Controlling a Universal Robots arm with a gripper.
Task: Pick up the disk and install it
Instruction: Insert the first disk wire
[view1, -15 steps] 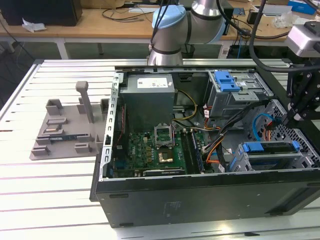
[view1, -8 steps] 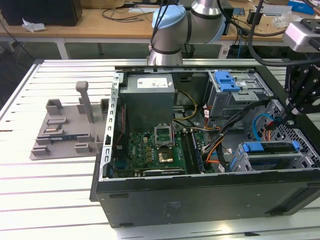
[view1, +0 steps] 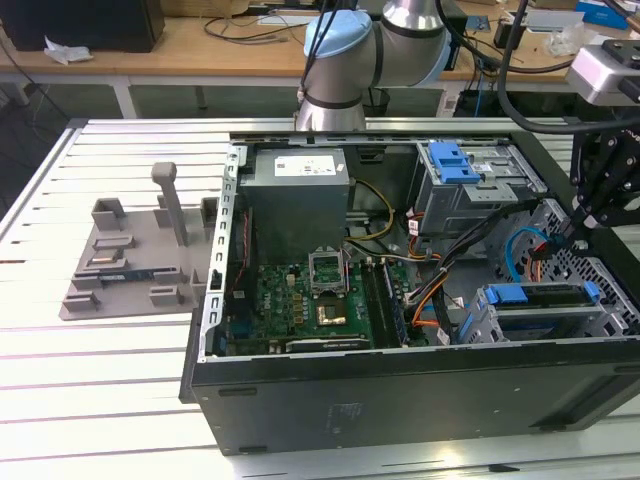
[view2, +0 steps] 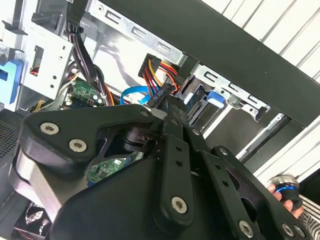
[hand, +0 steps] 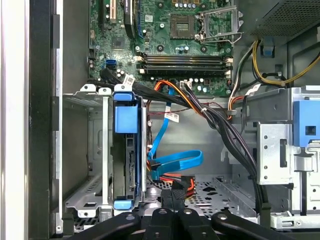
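Observation:
The disk (view1: 538, 296), framed by its blue carrier, sits slotted in the lower drive cage at the exterior view's right end of the open computer case. In the first wrist view the disk (hand: 131, 165) stands edge-on in that cage, its blue tab toward the motherboard. My gripper (view1: 569, 236) hangs inside the case just beside the cage. In both wrist views its black fingers (hand: 172, 197) meet on a black cable connector (view2: 159, 93) with red, orange and yellow wires, a short way from the disk's end. A blue flat cable (hand: 175, 162) loops close by.
The green motherboard (view1: 310, 295) and grey power supply (view1: 298, 195) fill the case's left part. An upper drive cage with a blue latch (view1: 452, 160) stands behind. Black cable bundles (hand: 225, 130) cross the bay. A grey fixture (view1: 135, 255) lies on the slatted table. A hand (view2: 287, 200) shows outside the case.

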